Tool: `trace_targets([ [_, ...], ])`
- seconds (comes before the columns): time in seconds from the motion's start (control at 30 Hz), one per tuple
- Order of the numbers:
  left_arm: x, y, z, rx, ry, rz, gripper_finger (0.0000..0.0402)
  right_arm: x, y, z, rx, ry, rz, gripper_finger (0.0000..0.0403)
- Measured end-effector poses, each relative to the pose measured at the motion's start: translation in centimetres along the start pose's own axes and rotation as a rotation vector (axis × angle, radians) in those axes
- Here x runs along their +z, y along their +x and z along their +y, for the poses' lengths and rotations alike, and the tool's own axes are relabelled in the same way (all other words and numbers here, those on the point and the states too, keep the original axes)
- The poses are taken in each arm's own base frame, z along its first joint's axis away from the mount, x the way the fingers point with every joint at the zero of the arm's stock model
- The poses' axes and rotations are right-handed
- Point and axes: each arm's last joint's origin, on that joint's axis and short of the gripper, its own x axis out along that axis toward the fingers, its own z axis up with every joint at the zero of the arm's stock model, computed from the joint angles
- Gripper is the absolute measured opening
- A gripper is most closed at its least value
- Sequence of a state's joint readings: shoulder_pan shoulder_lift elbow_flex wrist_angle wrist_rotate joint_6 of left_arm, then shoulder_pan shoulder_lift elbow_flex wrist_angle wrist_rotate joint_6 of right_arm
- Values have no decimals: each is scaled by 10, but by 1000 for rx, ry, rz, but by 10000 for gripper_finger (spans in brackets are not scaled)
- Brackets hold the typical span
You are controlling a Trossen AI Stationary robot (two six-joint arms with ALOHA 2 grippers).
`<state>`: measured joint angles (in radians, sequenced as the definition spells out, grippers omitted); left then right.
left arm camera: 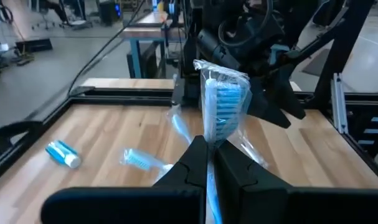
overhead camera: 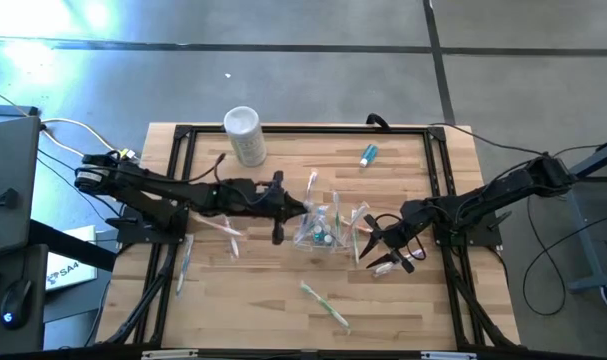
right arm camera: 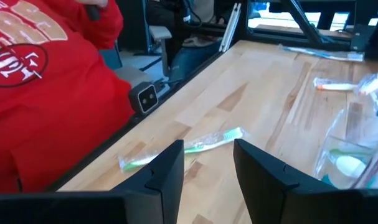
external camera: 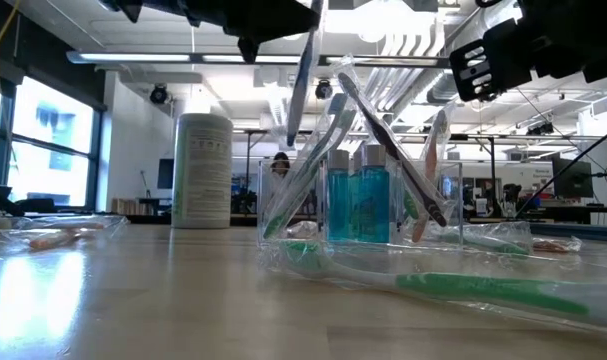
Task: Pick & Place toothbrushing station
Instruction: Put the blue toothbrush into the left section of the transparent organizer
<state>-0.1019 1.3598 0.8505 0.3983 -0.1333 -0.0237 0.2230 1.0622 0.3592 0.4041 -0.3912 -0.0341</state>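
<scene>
Overhead, the clear plastic cup stood near the middle of the wooden worktop, holding teal toothpaste tubes and several toothbrushes that leaned against its rim. The left gripper reached in from the left edge and was clamped on a wrapped blue-bristled toothbrush, held upright just above the cup; in the left wrist view its two dark fingers met on the wrapper below the bristles. The right gripper hung just beside the cup on its right, fingers parted with nothing between them; in the right wrist view the gap between the fingers framed part of the green toothbrush lying on the wood. A green toothbrush in its wrapper lay alone toward the front edge, well apart from the cup, and the same brush appeared in the foreground of the low view. A pink toothbrush lay left of the cup beneath the left arm, and another wrapped brush lay nearer the left edge. One loose teal toothpaste tube rested near the back edge, right of centre. A tall white cylinder stood at the back edge, left of centre. A person in a red shirt was beyond the table's edge in the right wrist view.
</scene>
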Motion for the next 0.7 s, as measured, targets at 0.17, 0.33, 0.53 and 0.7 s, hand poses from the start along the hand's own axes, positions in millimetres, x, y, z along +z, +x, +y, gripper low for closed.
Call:
trace_targets([
  [0.17,-15,10,7,33,12,51,1,0,0,0,1,-5,-3,133],
  [0.33,-28,19,17,60,-10,20,1,0,0,0,3,1,-2,133],
  [0.53,-43,18,22,61,-38,13,1,0,0,0,4,5,5,133],
  [0.7,-53,14,22,52,-64,20,1,-1,0,0,4,6,8,133],
])
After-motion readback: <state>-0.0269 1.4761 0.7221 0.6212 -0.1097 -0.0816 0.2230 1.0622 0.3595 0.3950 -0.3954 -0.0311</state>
